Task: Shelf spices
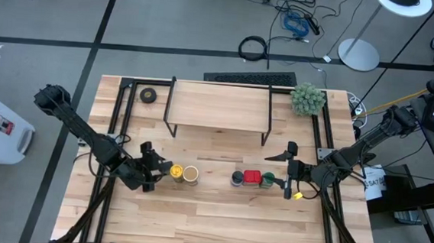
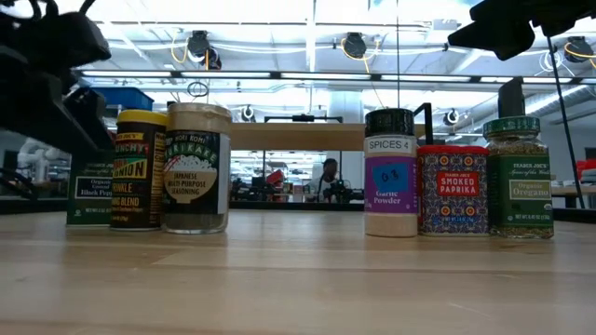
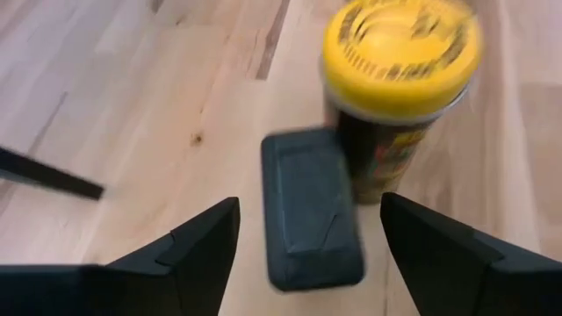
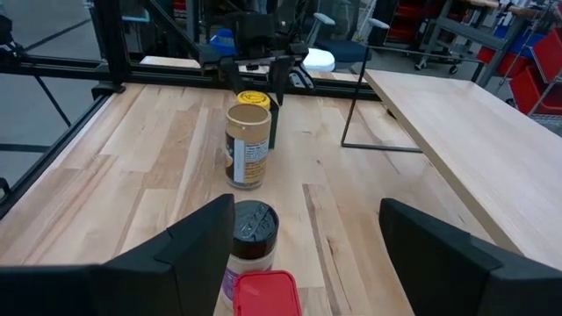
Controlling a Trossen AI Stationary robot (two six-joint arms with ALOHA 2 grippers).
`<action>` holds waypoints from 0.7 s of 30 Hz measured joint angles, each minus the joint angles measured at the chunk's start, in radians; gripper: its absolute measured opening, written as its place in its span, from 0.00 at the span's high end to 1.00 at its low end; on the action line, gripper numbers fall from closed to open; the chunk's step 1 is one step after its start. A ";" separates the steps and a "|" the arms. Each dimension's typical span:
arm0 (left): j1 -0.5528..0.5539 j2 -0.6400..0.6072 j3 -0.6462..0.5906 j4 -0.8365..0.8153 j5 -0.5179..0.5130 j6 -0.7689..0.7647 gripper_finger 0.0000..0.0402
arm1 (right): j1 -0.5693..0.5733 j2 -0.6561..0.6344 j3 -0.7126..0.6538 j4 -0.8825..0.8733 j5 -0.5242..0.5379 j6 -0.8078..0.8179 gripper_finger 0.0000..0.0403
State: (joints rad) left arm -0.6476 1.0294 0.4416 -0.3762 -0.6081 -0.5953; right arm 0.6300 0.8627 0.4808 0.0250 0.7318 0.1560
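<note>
My left gripper (image 3: 309, 219) is open at the table's left. A dark boxy tin (image 3: 307, 189) stands upright on the table between its fingers, with a gap on each side. The yellow-lidded jar (image 3: 399, 79) stands right beside the tin, and the tan-lidded jar (image 1: 190, 175) stands on that jar's right. Further right stand a dark-lidded jar (image 1: 237, 179), the red square tin (image 1: 253, 178) and the green-lidded jar (image 1: 269, 179). My right gripper (image 1: 290, 171) hangs open just right of them, above the table. The shelf (image 1: 219, 106) stands at the far middle.
A black tape roll (image 1: 148, 95) lies at the shelf's far left. A fuzzy green plant ball (image 1: 308, 99) sits at its far right. Black frame rails (image 1: 117, 122) run along both sides of the table. Bare wood lies toward the near edge.
</note>
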 joint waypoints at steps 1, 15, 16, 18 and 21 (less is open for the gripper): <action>0.000 0.000 0.010 0.001 0.000 0.007 0.29 | 0.000 0.000 0.000 0.000 0.000 0.000 0.32; 0.000 0.000 0.196 -0.196 -0.148 0.035 0.29 | 0.000 0.000 0.000 0.000 0.000 0.020 0.33; 0.000 0.000 0.213 -0.203 -0.152 0.036 0.29 | 0.000 0.000 0.000 0.000 0.000 0.020 0.33; 0.000 -0.001 0.244 -0.206 -0.155 0.036 0.29 | 0.000 0.000 0.000 0.000 0.000 0.020 0.34; 0.000 -0.001 0.277 -0.207 -0.172 0.036 0.29 | 0.000 0.000 0.000 0.000 0.000 0.025 0.39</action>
State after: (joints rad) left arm -0.6476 1.0286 0.7188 -0.5829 -0.7798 -0.5596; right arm 0.6300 0.8627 0.4808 0.0250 0.7322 0.1811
